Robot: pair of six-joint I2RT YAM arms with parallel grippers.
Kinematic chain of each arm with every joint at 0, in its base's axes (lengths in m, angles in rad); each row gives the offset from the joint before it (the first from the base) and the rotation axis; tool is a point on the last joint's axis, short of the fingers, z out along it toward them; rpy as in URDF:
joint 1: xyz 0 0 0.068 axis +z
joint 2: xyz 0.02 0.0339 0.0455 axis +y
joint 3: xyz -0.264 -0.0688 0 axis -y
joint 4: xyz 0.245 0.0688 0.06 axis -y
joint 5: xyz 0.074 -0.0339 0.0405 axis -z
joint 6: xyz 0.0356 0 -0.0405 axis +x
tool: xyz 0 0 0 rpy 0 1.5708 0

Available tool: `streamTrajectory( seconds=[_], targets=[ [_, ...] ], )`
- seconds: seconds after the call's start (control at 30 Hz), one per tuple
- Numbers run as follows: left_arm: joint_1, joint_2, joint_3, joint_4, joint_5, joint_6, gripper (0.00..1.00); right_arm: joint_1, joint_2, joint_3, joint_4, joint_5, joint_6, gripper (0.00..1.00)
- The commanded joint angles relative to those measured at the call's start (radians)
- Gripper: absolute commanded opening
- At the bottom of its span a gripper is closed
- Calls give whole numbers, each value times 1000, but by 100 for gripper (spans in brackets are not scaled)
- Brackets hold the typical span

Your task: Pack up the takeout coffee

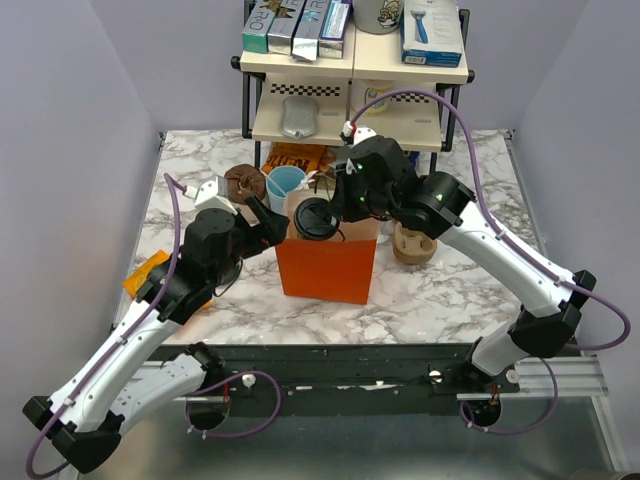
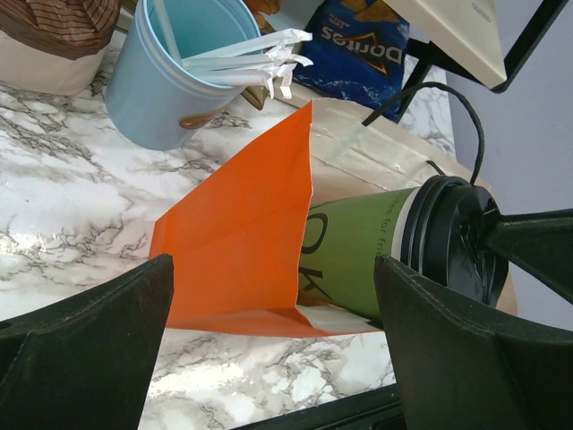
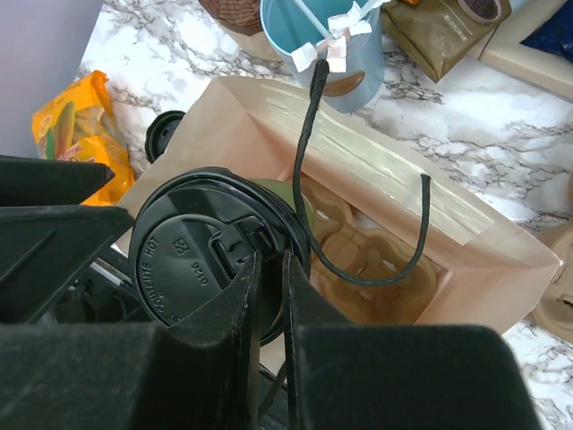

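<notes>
The takeout coffee (image 1: 313, 218), olive-green with a black lid, hangs tilted in the mouth of an orange paper bag (image 1: 327, 268). Its lower part is inside the bag. My right gripper (image 1: 343, 207) is shut on the rim of the lid; the right wrist view shows the fingers (image 3: 271, 260) pinching the lid (image 3: 192, 260). My left gripper (image 1: 268, 222) is open at the bag's left upper edge. In the left wrist view its fingers (image 2: 273, 269) straddle the bag's corner (image 2: 242, 233), with the green cup wall (image 2: 358, 255) showing behind it. A brown pulp carrier (image 3: 358, 251) lies inside the bag.
A light blue cup (image 1: 285, 185) with stirrers stands just behind the bag. A stack of pulp carriers (image 1: 413, 245) sits right of the bag. An orange snack bag (image 1: 145, 272) lies at the left. A shelf rack (image 1: 355, 70) stands at the back.
</notes>
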Motion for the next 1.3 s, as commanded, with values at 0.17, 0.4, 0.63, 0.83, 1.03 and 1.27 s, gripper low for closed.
streamTrajectory(
  seconds=[0.17, 0.4, 0.63, 0.83, 1.03, 1.27],
  targets=[
    [-1, 50, -10, 26, 3, 41, 98, 7, -62, 36, 9, -37, -27, 1],
    [-2, 47, -22, 12, -22, 38, 97, 12, -79, 45, 51, -67, -70, 1],
    [-1, 41, -30, 6, -19, 34, 97, 53, -9, 170, -5, 8, -109, 1],
    [-1, 30, -38, -6, -29, 24, 97, 67, 34, 204, -31, 63, -121, 1],
    [-1, 17, -39, -12, -37, 20, 97, 67, 43, 153, -61, 78, -96, 1],
    [-2, 7, -30, -29, -38, 14, 97, 67, 16, 101, -54, 100, -67, 1]
  ],
)
